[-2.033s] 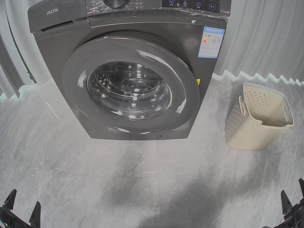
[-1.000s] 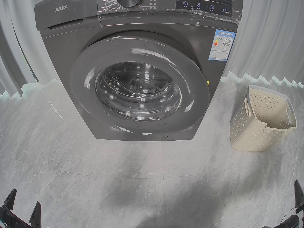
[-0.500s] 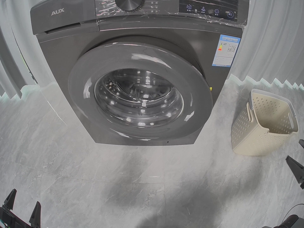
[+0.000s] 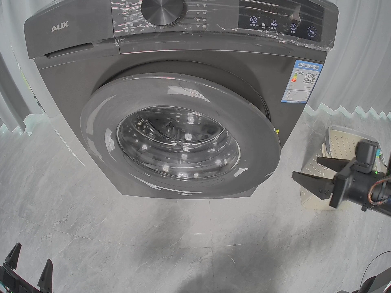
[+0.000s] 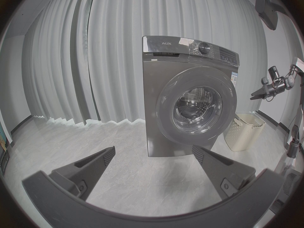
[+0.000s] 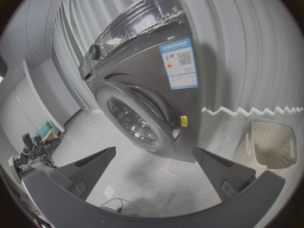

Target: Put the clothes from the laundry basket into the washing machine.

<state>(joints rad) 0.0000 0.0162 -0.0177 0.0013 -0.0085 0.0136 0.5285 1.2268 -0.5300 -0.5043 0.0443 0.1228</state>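
The grey front-loading washing machine [image 4: 179,102] stands ahead, its round glass door [image 4: 179,143] slightly ajar on the right side [image 6: 142,121]. The cream perforated laundry basket [image 4: 342,141] sits on the floor to the machine's right; its inside [image 6: 274,143] looks bare. My right gripper [image 4: 305,167] hangs open and empty in front of the basket, level with the door's right edge, fingers pointing toward the machine. My left gripper [image 4: 32,255] is low at the near left, open and empty. The machine [image 5: 190,95] and basket [image 5: 243,132] lie well beyond it.
Pleated white curtains [image 4: 358,62] hang behind and beside the machine. Grey tiled floor [image 4: 163,232] lies open between me and the door. A thin cable [image 6: 110,201] lies on the floor. Some equipment [image 6: 31,146] stands far off to the left.
The head view has closed in on the machine. My right gripper reached forward from the right edge to in front of the basket. The left gripper stayed put.
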